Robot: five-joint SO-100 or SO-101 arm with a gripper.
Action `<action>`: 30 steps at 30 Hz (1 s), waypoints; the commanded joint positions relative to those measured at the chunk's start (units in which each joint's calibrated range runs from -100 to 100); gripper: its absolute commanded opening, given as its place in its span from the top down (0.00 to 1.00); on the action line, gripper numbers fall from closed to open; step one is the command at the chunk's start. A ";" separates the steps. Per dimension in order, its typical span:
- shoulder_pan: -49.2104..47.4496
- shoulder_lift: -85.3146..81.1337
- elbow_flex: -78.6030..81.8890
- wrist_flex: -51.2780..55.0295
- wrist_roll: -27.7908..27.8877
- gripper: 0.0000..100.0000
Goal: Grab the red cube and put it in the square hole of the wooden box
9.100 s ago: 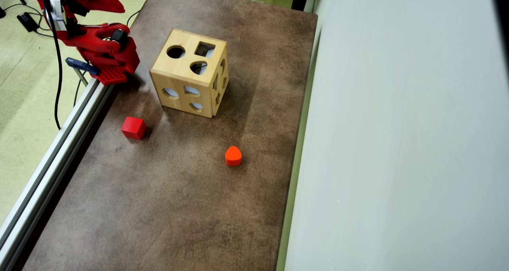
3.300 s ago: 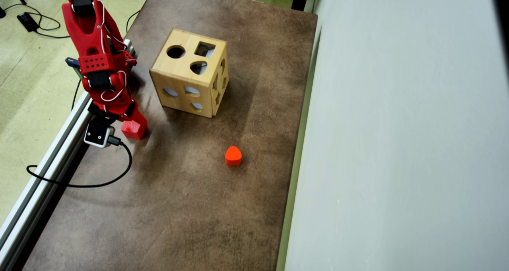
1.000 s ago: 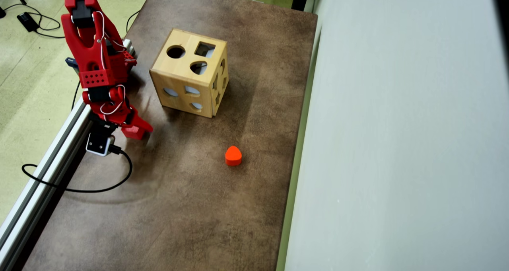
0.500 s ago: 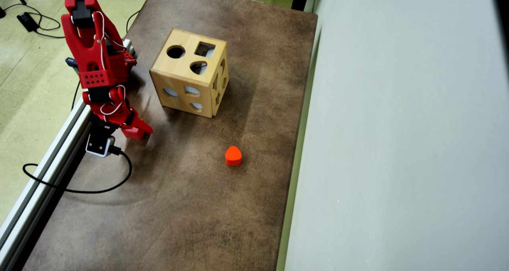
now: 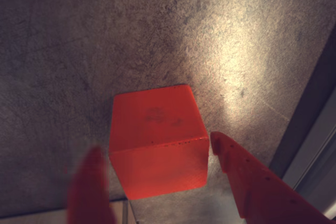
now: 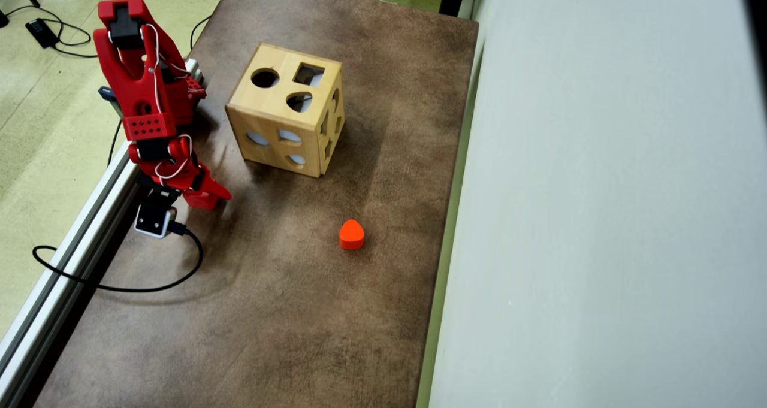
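Across the brown tabletop [image 6: 311, 312] the wooden box [image 6: 286, 109] is sitting as our landmark, the biggest thing on show, with its top face carrying a round cut-out, a rounded-triangle cut-out and the square hole [image 6: 308, 74] at that face's far right corner in the overhead view. What is lying inside the box cannot be made out; pale patches are showing through the holes and no more.

Left of the box and a touch nearer the camera, the red arm [image 6: 144, 90] is reaching down along the metal rail [image 6: 78, 234]. Compared with half a second ago the arm is shifting slightly while the block is staying tucked under its tip, so I judge the grasp is closing and the lift is about to follow.

The hand [image 5: 157, 158] is closing on the red cube [image 5: 157, 145]: in the wrist view one finger is nearing the cube's right edge and a blurred one is flanking its left. The cube [image 6: 202, 201] is sitting well apart from the box, nowhere near the hole yet.

Right of the box and nearer the camera, the orange rounded block [image 6: 351, 235] is lying untouched.
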 commanded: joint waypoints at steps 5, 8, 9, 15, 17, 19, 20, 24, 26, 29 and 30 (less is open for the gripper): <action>-0.43 -0.70 -1.93 -0.40 -0.29 0.89; -0.43 -0.95 -1.93 -0.40 -0.34 0.95; -0.43 -1.04 -1.93 -0.32 -0.34 0.96; 0.17 -5.03 -1.03 0.96 -0.34 0.98; 0.17 -10.55 -0.94 2.57 -0.34 0.98; 0.17 -17.17 -1.30 6.84 -0.39 0.98; 0.17 -20.57 -1.75 9.25 -0.39 0.98; 0.17 -33.99 -1.84 18.25 -0.49 0.98; 0.17 -39.68 -1.75 22.84 -0.63 0.98; -0.43 -47.15 -2.02 29.67 -2.59 0.98; -0.50 -49.36 -2.02 31.28 -3.42 0.98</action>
